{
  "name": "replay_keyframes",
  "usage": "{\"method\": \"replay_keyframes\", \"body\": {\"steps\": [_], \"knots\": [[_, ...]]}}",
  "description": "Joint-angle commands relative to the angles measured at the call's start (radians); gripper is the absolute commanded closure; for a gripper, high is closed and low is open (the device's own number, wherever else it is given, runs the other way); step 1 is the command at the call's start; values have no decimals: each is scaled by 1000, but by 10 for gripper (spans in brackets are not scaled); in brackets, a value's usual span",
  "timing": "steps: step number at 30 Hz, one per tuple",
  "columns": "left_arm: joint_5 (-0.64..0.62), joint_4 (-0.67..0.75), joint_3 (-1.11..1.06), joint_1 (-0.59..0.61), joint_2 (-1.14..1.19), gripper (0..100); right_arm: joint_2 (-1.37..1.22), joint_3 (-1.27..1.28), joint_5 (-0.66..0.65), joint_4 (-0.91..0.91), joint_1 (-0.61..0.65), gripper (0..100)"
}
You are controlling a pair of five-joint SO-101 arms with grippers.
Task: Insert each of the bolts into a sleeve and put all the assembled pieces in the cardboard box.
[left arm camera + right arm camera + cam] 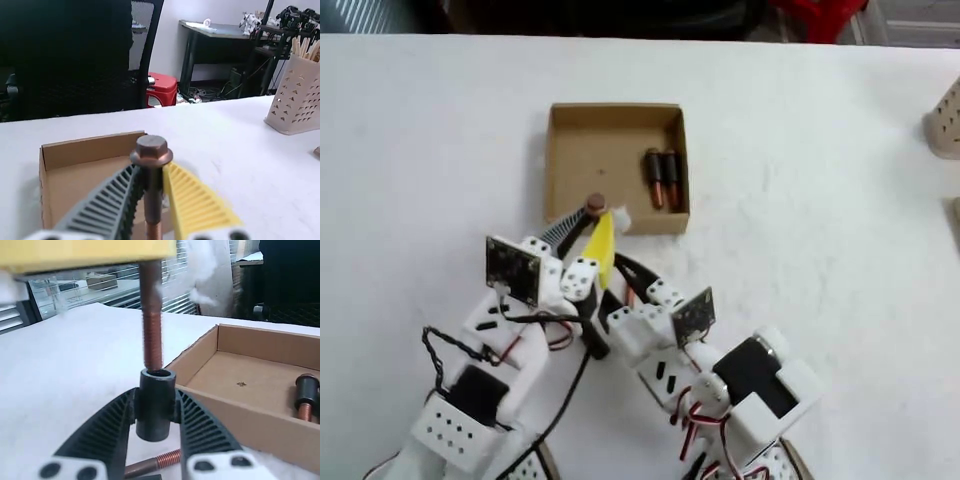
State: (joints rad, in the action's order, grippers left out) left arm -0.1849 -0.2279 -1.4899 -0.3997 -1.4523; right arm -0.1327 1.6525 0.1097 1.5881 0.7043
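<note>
My left gripper (596, 228) (150, 175), one finger grey and one yellow, is shut on a copper bolt (595, 203) (151, 150) held upright, head up, just in front of the cardboard box (615, 112) (90, 145). Directly below it my right gripper (156, 402) is shut on a black sleeve (156, 410), also upright. The bolt's threaded end (152, 340) is just above the sleeve's open top. Two assembled pieces (661, 178) lie side by side in the box's right part, one visible in the right wrist view (306, 400).
A loose copper bolt (155, 462) lies on the white table under the right gripper. A beige perforated holder (945, 120) (295, 100) stands at the far right. Both arms crowd the table's front middle; a black chair stands beyond the far edge.
</note>
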Motion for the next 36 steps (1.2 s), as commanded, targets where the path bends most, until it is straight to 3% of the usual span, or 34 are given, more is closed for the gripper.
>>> {"method": "replay_keyframes", "body": {"steps": [1, 25, 36], "knots": [[-11, 54, 11, -7, -18, 978, 35, 8, -8, 7, 5, 982], [-11, 52, -66, -5, -18, 978, 35, 6, -8, 7, 2, 982], [-11, -132, -64, -12, -19, 978, 35, 6, -8, 7, 4, 982]]}}
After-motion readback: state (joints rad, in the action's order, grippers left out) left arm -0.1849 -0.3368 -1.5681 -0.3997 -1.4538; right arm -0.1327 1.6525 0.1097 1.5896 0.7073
